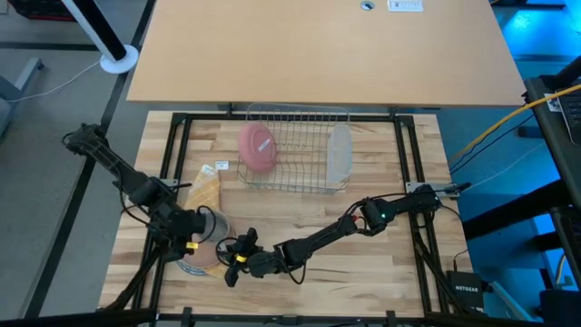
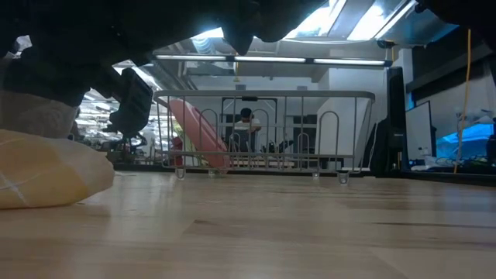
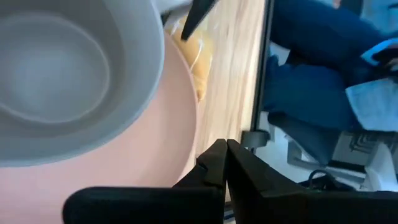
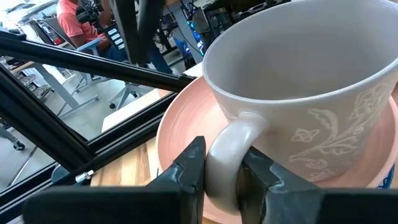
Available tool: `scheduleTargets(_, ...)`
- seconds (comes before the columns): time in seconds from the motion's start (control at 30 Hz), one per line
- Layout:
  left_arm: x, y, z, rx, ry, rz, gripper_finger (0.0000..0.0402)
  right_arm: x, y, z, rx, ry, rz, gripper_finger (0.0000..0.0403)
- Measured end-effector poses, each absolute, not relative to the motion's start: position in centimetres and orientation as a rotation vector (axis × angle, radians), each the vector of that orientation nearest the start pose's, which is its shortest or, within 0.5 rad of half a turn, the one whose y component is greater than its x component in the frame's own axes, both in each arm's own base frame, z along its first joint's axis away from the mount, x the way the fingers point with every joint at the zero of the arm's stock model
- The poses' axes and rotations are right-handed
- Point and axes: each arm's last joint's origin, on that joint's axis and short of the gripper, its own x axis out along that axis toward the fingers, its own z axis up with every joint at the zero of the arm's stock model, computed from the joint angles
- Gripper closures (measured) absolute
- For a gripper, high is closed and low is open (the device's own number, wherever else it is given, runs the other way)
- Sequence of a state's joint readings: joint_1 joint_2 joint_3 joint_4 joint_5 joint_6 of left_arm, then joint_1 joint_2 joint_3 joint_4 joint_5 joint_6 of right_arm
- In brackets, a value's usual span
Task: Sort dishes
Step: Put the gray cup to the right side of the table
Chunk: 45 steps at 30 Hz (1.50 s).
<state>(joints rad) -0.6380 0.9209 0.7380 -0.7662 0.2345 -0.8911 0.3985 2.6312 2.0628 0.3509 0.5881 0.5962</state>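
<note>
A grey mug (image 4: 305, 93) with a pale leaf pattern stands upright on a pink plate (image 4: 180, 134) at the table's near left; both also show in the high view, the mug (image 1: 215, 225) and the plate (image 1: 207, 259). My right gripper (image 4: 227, 171) is shut on the mug. My left gripper (image 3: 225, 155) is shut; whether it touches the plate's rim I cannot tell. A second pink plate (image 1: 258, 148) leans on edge in the wire rack (image 1: 295, 150). A pale rim (image 1: 186, 269) shows under the near plate. My right gripper pinches the mug's handle (image 4: 227, 140) between its two fingers (image 4: 189, 168), one on each side of the loop. The fingers come from the table's near right side, slanting slightly down. The mug stays upright with its base on the pink plate.
A yellow-tan cloth (image 1: 205, 189) lies just beyond the mug, toward the rack; it also shows in the low view (image 2: 46, 174). A pale see-through thing (image 1: 339, 153) lies at the rack's right end. The dark table frame (image 1: 172, 145) borders the wooden top. A person sits in the room behind (image 2: 246, 128).
</note>
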Motion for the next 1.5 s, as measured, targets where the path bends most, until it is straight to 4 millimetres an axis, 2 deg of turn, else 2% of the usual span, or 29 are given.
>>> scheduleTargets(0.27, 11.3, -8.8, 27.1, -0.623, 1.031, -0.292, 0.0401, 53.9, 21.0, 13.8, 0.433, 0.117, -0.232, 0.0344)
scheduleTargets(0.53, 10.0, -7.5, 28.8, -0.676, 0.846, -0.298, 0.0401, 53.7, 20.9, 17.4, 0.395, 0.062, -0.215, 0.0344)
scheduleTargets(0.8, 8.9, -6.5, 32.1, -0.731, 0.495, -0.463, 0.0401, 53.6, 20.8, 17.6, 0.372, 0.063, -0.243, 0.0344)
scheduleTargets(1.03, 7.4, -5.2, 33.3, -0.714, 0.325, -0.483, 0.0401, 53.0, 20.5, 18.4, 0.311, 0.159, -0.283, 0.0344)
scheduleTargets(1.13, 7.1, -4.9, 33.5, -0.72, 0.304, -0.477, 0.0401, 52.2, 20.1, 20.0, 0.259, 0.22, -0.336, 0.0344)
scheduleTargets(1.37, 7.0, -4.8, 33.5, -0.671, 0.287, -0.479, 0.0401, 49.0, 18.6, 27.3, 0.194, 0.3, -0.386, 0.0344)
scheduleTargets(1.5, 7.0, -4.8, 33.5, -0.656, 0.283, -0.48, 0.0401, 46.9, 17.8, 30.0, 0.143, 0.386, -0.391, 0.0344)
